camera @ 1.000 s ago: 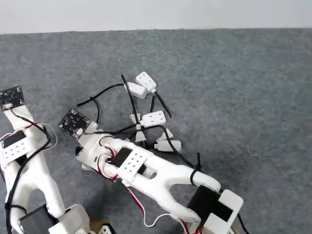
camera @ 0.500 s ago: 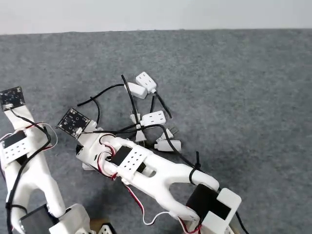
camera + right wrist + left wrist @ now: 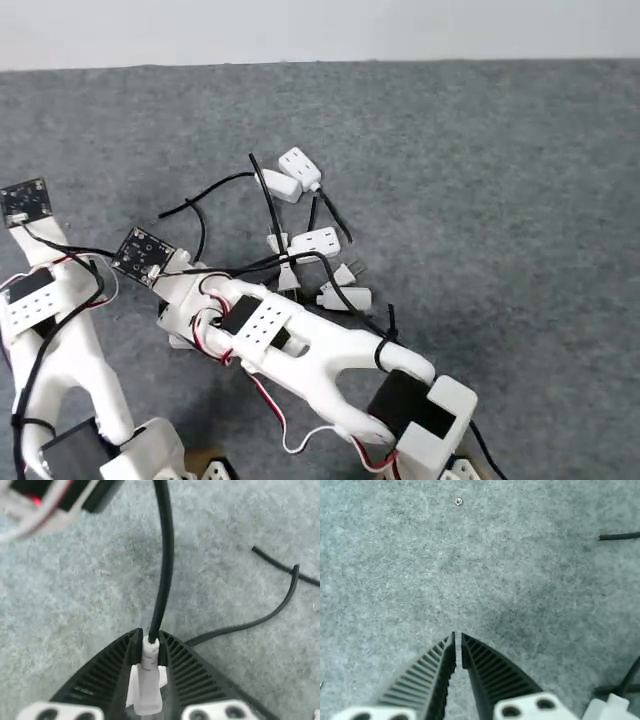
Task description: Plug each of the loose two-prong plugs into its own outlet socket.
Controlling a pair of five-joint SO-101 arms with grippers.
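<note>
Right wrist view: my right pincer [image 3: 149,636] is clamped on the white body of a two-prong plug [image 3: 146,690]. Its black cord [image 3: 163,555] runs out between the fingertips and away over the grey worktop [image 3: 60,620]. The prongs are hidden behind the jaws, so I cannot tell which way they face.

Left wrist view: my left pincer [image 3: 458,639] is drawn together on nothing, above bare worktop, with a cord end [image 3: 619,536] lying well apart from it.

High view: my right arm [image 3: 300,350] lies across the middle and my left arm [image 3: 50,320] stands at the side. Beyond the right arm sits the tangle of cords and fittings.
- The far outlet socket [image 3: 300,165] has a white plug [image 3: 281,186] touching its side. It looks seated, though the joint itself is too small to confirm.
- The middle outlet socket [image 3: 318,241] has a small white connector [image 3: 277,243] just beside it. I cannot tell whether they are joined.
- Two loose plugs [image 3: 346,272] lie near that socket, the farther one with its prongs bare.

Progress, as a judgement: at most one or two pairs are mated. The two loose plugs and the one I hold are yet to be inserted. The held plug is well apart from any socket, so it must be carried to a free one and lined up.
</note>
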